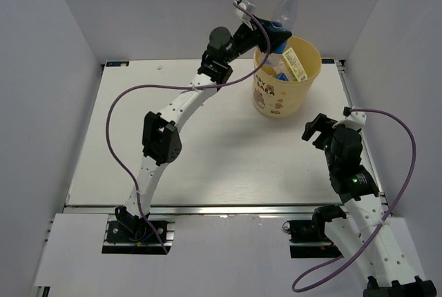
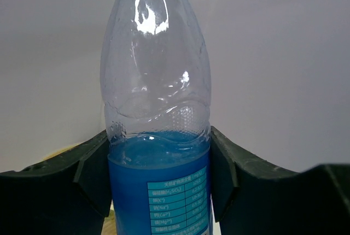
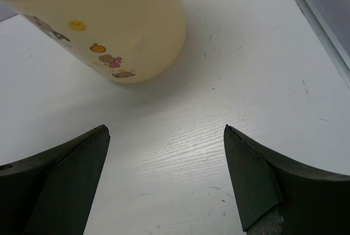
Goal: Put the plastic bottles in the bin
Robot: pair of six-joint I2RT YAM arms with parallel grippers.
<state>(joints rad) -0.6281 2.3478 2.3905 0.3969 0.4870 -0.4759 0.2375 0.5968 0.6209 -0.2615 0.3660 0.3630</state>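
Clear plastic bottle (image 2: 158, 82) pinched in my left tool (image 2: 158, 177) hangs above the bin (image 1: 276, 97), near its eleven o'clock rim; I'd centre it before releasing. Right tool (image 3: 164, 180) spread, idle.

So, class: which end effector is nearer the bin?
Left. The left end effector holds a blue-labelled bottle over the far rim of the bin; the right end effector hangs open beside it, nearer the bases.

The left arm reaches far forward, left gripper (image 2: 158, 136) clamped, while the right gripper (image 3: 165, 131) hangs low, jaws wide.
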